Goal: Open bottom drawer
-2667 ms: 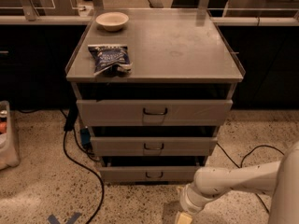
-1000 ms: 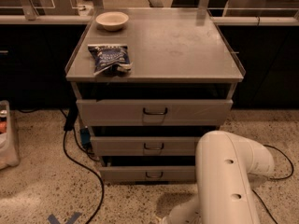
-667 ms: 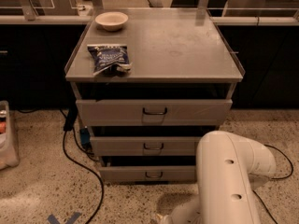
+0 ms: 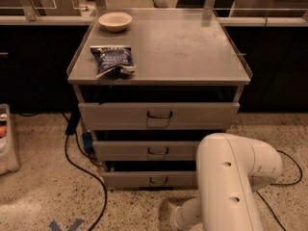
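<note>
In the camera view, the bottom drawer [image 4: 139, 179] is sitting at lower centre, beneath two wider drawers, seemingly pushed in. The gripper [image 4: 168, 211] is hanging below it near the bottom edge, partly hidden behind the white arm [image 4: 231, 177]. I cannot tell whether it is clenched or released. A blue snack bag [image 4: 113, 60] is lying upper left.

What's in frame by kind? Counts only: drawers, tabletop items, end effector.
Drawers: 3 (top drawer, middle drawer, bottom drawer)
Bowls: 1 (bowl, on the cabinet top)
Snack bags: 1 (snack bag, on the cabinet top)
End effector: 1 (end effector, low near the floor, in front of the bottom drawer)
Total: 6
</note>
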`<move>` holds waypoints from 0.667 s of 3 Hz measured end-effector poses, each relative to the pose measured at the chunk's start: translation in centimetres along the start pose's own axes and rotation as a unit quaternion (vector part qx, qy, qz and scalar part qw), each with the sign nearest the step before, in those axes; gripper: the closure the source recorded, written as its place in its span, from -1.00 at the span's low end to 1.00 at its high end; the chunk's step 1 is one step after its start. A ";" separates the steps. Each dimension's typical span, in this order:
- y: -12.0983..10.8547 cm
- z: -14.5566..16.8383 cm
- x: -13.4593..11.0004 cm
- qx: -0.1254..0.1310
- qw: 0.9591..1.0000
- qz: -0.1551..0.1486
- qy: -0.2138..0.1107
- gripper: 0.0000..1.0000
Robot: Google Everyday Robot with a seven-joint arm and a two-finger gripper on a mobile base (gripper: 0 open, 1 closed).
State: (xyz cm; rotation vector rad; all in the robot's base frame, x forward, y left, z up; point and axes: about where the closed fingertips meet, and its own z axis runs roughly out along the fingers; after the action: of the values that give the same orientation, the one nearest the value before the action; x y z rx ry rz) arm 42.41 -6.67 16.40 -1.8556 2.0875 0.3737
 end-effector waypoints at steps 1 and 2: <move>0.0 0.0 0.0 0.000 1.000 0.000 0.000 -1.00; -0.2 0.0 0.0 0.002 1.000 -0.001 0.006 -1.00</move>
State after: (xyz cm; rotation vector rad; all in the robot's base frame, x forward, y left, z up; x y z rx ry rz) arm 42.66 -6.67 16.36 -1.8625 2.0930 0.3583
